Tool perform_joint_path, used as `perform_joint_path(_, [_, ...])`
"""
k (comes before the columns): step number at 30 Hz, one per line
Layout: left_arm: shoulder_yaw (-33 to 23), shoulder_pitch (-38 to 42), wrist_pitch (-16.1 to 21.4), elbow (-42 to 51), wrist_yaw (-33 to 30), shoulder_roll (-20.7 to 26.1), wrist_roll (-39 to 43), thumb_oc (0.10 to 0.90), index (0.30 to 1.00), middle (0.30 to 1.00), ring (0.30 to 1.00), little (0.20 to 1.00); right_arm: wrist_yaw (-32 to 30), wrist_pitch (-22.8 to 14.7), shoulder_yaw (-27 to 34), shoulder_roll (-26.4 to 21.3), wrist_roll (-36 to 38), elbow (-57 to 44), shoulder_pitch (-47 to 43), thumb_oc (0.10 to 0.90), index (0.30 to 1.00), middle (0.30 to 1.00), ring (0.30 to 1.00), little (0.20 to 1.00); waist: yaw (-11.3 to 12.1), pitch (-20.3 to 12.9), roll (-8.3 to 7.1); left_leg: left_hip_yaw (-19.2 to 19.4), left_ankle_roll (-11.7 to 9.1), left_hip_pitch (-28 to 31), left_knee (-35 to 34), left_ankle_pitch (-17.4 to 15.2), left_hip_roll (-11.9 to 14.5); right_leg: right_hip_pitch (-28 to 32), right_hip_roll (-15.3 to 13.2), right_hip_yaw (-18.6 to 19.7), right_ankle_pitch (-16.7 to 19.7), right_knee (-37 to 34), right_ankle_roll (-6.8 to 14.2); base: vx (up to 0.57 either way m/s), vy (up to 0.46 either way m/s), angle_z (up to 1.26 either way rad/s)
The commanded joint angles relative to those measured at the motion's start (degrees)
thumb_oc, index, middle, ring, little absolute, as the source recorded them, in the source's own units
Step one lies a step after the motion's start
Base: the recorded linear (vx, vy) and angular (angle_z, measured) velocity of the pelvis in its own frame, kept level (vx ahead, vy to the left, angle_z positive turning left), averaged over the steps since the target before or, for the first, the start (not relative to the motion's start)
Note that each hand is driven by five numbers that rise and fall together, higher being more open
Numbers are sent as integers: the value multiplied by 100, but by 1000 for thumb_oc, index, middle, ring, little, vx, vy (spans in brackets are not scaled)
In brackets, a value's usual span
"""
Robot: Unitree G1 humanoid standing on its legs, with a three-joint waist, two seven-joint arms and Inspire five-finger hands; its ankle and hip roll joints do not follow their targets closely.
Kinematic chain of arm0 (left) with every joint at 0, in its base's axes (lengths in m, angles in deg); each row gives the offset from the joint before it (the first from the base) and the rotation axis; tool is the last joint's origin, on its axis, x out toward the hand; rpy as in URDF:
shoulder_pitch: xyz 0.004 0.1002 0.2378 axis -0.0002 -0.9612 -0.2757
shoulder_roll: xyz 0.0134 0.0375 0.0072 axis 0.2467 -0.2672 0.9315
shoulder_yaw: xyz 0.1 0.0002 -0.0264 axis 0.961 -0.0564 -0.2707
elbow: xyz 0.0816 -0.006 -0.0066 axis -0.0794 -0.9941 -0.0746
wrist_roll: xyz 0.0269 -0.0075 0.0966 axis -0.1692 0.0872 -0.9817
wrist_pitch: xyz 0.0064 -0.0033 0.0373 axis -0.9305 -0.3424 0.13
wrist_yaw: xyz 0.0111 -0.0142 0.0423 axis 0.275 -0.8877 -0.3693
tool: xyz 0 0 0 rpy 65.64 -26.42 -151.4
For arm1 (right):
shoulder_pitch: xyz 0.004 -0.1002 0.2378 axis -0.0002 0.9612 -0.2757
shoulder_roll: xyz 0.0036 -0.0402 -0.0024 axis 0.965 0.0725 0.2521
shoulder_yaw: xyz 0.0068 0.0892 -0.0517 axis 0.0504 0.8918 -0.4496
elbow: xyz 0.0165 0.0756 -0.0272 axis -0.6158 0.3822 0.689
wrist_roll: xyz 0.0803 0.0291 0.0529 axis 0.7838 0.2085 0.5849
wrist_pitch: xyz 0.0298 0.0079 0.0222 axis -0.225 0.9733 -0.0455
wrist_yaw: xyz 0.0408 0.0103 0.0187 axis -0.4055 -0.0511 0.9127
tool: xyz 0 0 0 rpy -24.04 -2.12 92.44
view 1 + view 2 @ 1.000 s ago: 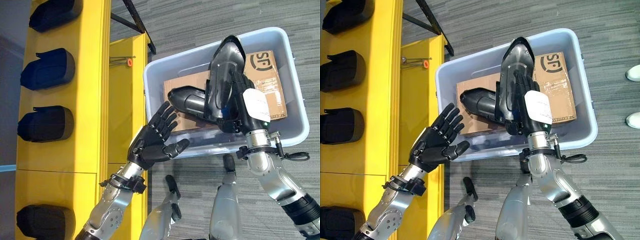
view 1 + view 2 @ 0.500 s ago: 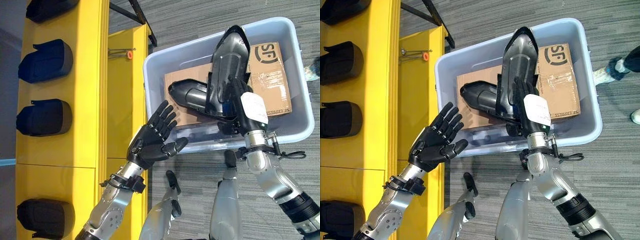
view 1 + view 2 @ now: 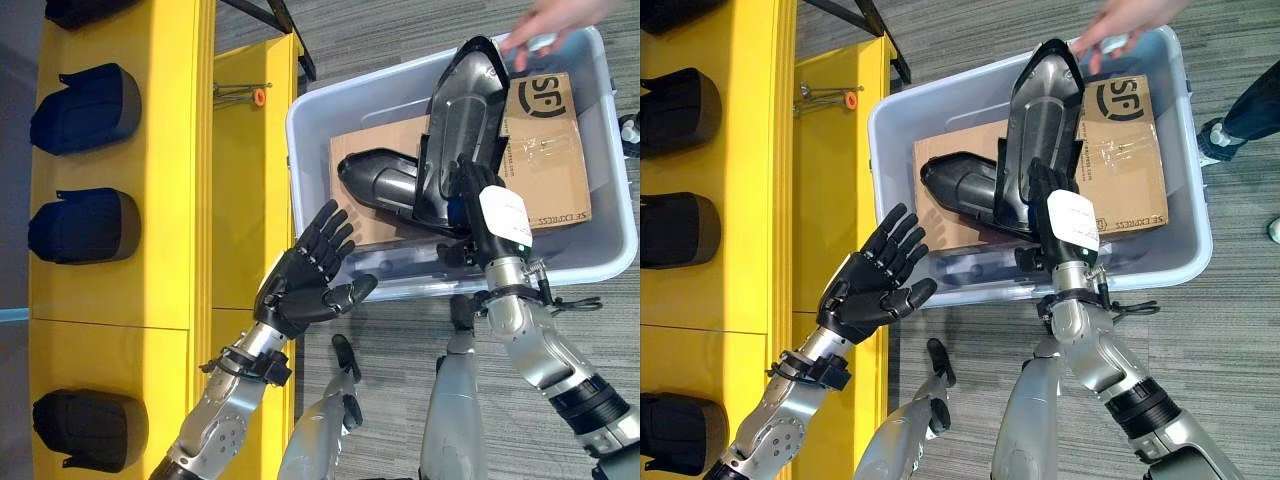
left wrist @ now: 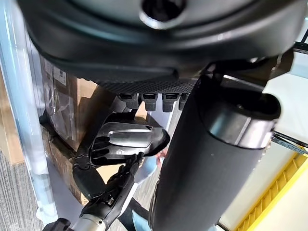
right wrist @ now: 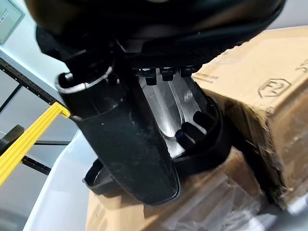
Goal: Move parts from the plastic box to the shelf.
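Note:
A grey plastic box (image 3: pixel 296 160) on the floor holds a cardboard box (image 3: pixel 548 150). On the cardboard lies one black part (image 3: pixel 378 188). My right hand (image 3: pixel 478 222) is open at a second glossy black shell part (image 3: pixel 462 115), which stands tilted over the box; its curved inside (image 5: pixel 166 108) shows in the right wrist view with my fingers (image 5: pixel 191 131) at it. My left hand (image 3: pixel 303 283) hovers open, palm facing inward, just outside the box's near left corner, holding nothing.
A yellow shelf (image 3: pixel 172 200) runs along the left with dark parts (image 3: pixel 85 108) (image 3: pixel 85 225) (image 3: pixel 90 428) in its bays. An orange-tipped tool (image 3: pixel 256 96) lies on its lower board. A person's hand (image 3: pixel 555 18) reaches over the box's far rim by the tilted part's tip.
A person's hand has come in over the box's far side, next to the tilted part's tip. The camera has shifted. My left hand has stayed in place.

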Motion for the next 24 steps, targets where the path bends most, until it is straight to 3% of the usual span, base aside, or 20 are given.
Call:
perform_joint_path(1, [-200,123,416,707,294,-90,20,900,1000,1000,1000,1000,-289,-194,29,-156,-504,-415,-605,900,1000,1000,1000,1000,8,176,525,-335,160,-132,658,-970,166,40,227,-455,-1329,872,-622,0,0,0])
perform_joint_path(4, [-183,160,431,666,302,-94,17,900,1000,1000,1000,1000,-204,-61,-37,-113,-478,-254,-717,900,1000,1000,1000,1000,19,176,528,-324,163,-151,651,-965,172,16,222,-454,-1328,871,-627,0,0,0])
perform_joint_path(24, [-229,169,298,691,334,-133,-14,900,1000,1000,1000,1000,-369,-215,50,25,-440,-64,-777,900,1000,1000,1000,1000,16,176,517,-330,156,-38,654,-996,189,73,211,-444,-1344,940,-621,0,0,0])
